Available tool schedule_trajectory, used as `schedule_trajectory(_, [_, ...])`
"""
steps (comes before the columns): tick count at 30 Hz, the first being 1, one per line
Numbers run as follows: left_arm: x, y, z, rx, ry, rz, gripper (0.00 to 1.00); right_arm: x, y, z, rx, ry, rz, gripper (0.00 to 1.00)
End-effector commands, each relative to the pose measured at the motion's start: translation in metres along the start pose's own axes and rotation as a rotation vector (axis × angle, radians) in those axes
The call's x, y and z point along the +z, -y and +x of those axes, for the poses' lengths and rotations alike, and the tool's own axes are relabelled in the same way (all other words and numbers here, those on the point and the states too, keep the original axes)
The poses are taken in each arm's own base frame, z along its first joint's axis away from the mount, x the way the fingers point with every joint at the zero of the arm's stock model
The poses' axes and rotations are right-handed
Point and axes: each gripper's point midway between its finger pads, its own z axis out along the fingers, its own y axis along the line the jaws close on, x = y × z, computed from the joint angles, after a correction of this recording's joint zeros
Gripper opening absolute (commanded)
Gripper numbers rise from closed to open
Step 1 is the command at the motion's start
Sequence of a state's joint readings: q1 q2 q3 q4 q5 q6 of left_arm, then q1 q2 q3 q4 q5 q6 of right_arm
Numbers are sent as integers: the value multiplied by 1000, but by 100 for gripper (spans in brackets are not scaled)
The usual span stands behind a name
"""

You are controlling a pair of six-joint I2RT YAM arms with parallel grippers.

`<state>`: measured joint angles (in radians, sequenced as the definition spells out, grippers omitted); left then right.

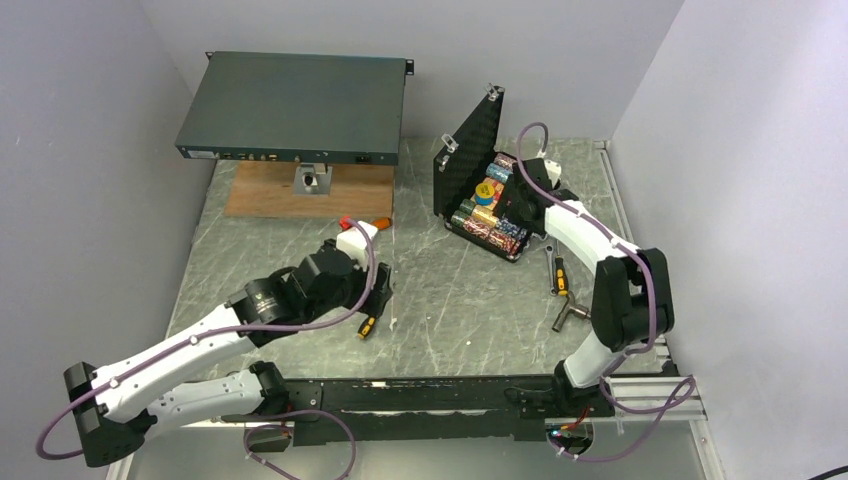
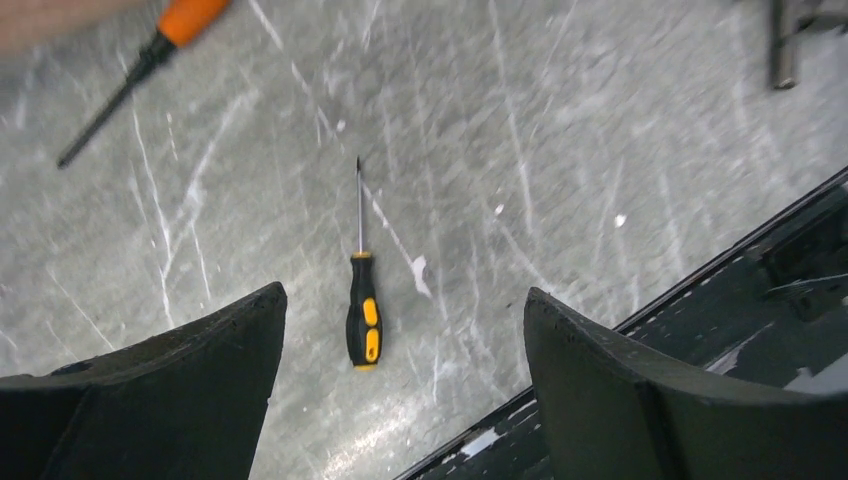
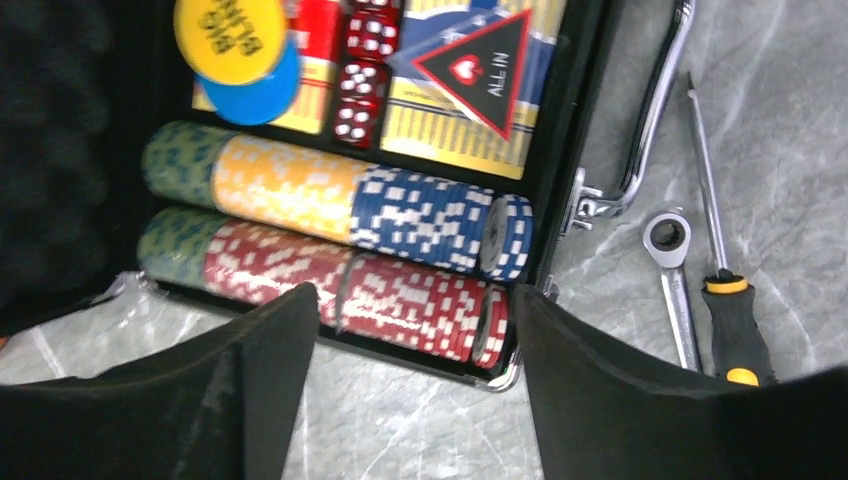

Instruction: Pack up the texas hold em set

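- Two grippers, both spread wide and holding nothing. The right gripper [image 3: 415, 330] hangs over the near edge of the case [image 1: 472, 150]. The left gripper [image 2: 403, 295] is over the table [image 1: 450, 300], above a screwdriver [image 2: 362, 320].
- The case is small, black and textured with metal corners. It sits back right on the table, lid standing up.
- Inside are two chip rows [image 3: 330, 200] lying side by side: green, yellow and blue in one, green and red in the other.
- Past those is the blue-yellow card box [image 3: 455, 120] with the red-edged black triangular token [image 3: 480, 65] on it, plus red dice [image 3: 358, 75].
- A ratchet wrench [image 3: 672, 270] lies just beside the case.
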<state>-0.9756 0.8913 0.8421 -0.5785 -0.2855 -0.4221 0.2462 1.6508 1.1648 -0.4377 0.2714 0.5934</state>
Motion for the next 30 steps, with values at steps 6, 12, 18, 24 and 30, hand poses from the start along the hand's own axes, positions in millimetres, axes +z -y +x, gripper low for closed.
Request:
schedule_trajectory(6, [-75,21,-142,96,356,80,90,-69,-81,-84,101,227,-413,98])
schedule_trajectory(12, [-97,24,-193,177,474,57,91,-93,-132,-144,253,322,-592,100])
schedule_trajectory(18, [-102,24,-207,223,514,40,90,-105,-167,-188,398,391,-744,95])
schedule_trajectory(24, [-82,2,-175,269,505,-43,89,-85,-190,-198,483,320,-773,74])
schedule_trajectory(30, [-86,-6,-167,254,521,-65,89,-64,-202,-198,513,279,-779,50])
